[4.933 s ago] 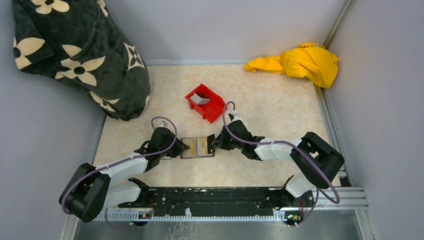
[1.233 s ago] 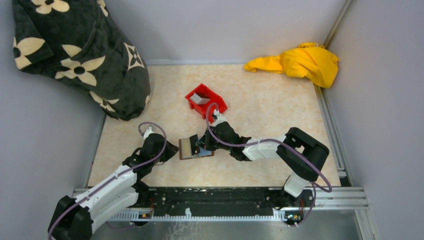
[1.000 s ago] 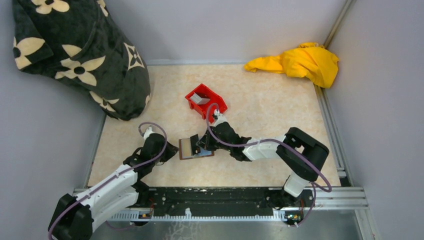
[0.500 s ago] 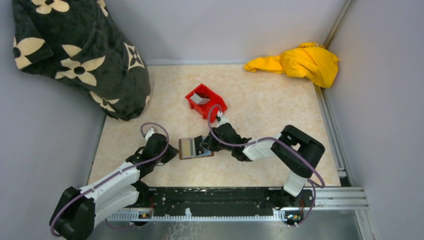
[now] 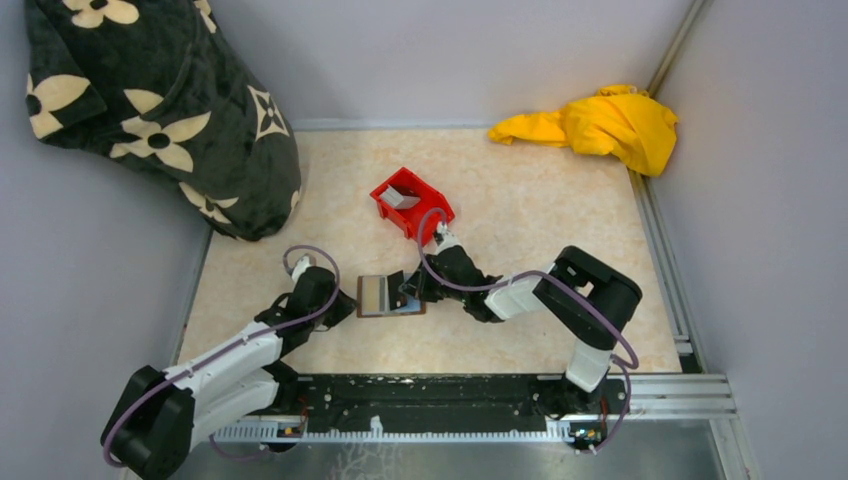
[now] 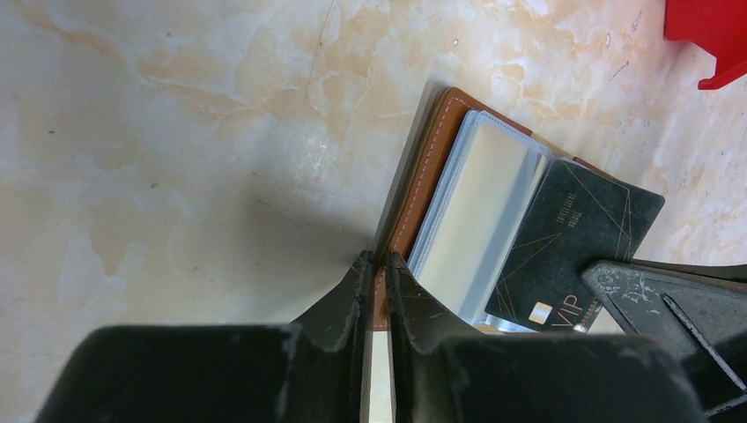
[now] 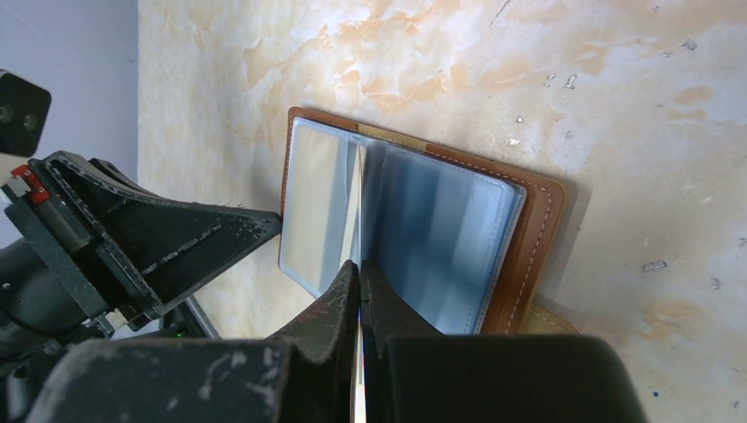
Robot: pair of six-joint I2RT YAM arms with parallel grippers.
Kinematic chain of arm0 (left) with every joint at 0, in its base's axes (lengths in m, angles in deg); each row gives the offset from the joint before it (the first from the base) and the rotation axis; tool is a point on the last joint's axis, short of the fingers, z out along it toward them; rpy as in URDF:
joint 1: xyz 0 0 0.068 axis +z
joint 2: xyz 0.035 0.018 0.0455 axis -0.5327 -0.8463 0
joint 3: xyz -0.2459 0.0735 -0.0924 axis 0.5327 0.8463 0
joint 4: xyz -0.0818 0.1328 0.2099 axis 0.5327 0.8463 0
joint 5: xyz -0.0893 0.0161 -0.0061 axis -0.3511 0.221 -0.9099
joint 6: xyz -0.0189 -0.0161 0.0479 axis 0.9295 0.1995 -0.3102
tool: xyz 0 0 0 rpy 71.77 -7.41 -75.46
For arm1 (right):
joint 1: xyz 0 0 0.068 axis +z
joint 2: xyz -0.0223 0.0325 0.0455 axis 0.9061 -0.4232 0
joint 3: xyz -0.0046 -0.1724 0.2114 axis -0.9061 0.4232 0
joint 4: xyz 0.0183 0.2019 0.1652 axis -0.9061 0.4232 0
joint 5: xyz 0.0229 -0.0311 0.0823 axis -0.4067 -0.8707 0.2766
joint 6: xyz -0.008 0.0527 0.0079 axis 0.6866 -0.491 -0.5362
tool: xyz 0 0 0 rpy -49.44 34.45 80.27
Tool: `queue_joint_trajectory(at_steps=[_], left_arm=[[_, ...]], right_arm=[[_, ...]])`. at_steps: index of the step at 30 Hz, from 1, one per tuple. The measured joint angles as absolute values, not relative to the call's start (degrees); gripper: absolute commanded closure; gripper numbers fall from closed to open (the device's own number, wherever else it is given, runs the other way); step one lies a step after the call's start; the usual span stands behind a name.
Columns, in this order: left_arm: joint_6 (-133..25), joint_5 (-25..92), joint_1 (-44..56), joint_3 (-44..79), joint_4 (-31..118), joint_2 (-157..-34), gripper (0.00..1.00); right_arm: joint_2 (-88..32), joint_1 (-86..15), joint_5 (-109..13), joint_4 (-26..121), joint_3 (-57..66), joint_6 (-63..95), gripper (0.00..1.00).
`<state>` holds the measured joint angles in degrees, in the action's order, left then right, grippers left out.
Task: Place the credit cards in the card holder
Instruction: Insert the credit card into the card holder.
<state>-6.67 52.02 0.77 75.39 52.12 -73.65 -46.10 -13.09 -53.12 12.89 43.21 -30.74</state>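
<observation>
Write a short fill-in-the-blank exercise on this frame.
1. The ___ gripper pinches the wallet's brown edge.
2. The black card reads ___.
3. A grey card lies in the ___ bin.
4. The cloth in the far corner is ___.
Missing words: left; VIP; red; yellow.

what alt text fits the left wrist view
The left gripper pinches the edge of the open brown card holder on a marbled table. A black VIP card is held tilted over its clear sleeves, the right gripper at its corner.
</observation>
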Motion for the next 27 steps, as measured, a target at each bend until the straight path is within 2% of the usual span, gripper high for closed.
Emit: queue_joint_trajectory(at_steps=[27], left_arm=[[-6.45,51.25,0.77,75.48,48.91,-75.99,0.87]], right_arm=[[-50.93,-15.62,-46.06,6.90,43.23,-35.20,1.00]])
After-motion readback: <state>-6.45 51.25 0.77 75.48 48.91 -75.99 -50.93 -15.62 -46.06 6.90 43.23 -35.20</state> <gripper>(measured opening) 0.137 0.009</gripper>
